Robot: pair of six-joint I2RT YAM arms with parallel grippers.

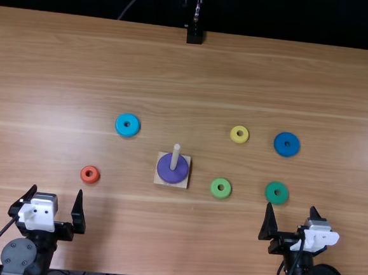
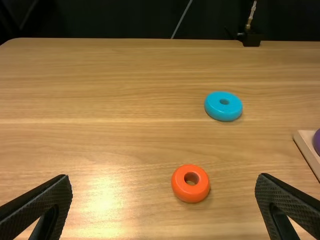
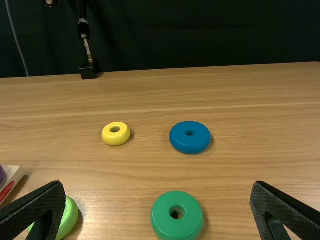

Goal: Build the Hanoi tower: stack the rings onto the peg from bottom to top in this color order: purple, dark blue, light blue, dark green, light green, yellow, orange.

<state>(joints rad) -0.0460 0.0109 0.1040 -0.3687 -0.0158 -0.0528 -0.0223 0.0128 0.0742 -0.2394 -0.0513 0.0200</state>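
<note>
Peg upright, long axis vertical.

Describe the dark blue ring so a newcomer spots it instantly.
On the wooden table, find the base with the peg. In the top view, the dark blue ring lies right of it, beyond the dark green ring. It's darker than the light blue ring left of the peg.

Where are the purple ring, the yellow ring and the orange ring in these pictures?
Purple ring [image 1: 172,176], top view: near part of its top face.
Yellow ring [image 3: 116,140], right wrist view: side nearest the camera.
Orange ring [image 2: 189,194], left wrist view: side nearest the camera.
</note>
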